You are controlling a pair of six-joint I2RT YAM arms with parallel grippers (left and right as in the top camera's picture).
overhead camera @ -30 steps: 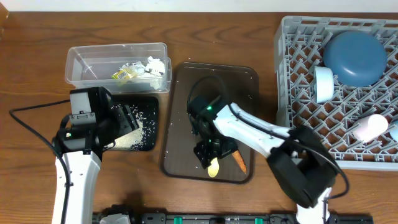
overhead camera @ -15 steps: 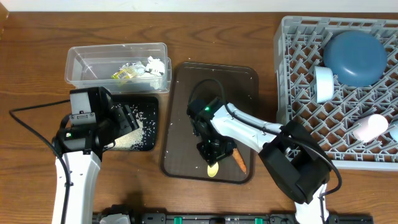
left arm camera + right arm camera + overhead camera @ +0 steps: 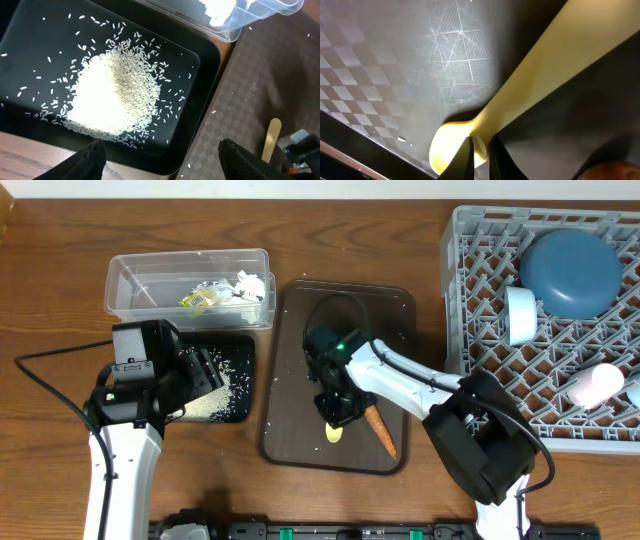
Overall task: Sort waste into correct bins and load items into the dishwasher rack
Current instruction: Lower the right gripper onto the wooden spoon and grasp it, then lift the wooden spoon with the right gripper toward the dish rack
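The right jaws are pinched shut on the neck of the pale yellow spoon [image 3: 333, 434], lower centre on the brown tray [image 3: 295, 350]; its handle runs up-frame. The dishwasher rack [image 3: 480, 330] lies to the right. The left jaws gape empty.

Brown wood grain with a low sheen on the counter [image 3: 60, 270]; clear glossy plastic for the tub [image 3: 135, 290], light grey moulded plastic for the rack [image 3: 480, 300]. Smooth, shiny black on the shallow tray [image 3: 35, 40] under matt white rice [image 3: 110, 100]. Finely ribbed checker texture, dully shining, across the brown serving tray [image 3: 375, 55]; smooth satin plastic on the spoon [image 3: 545, 70].
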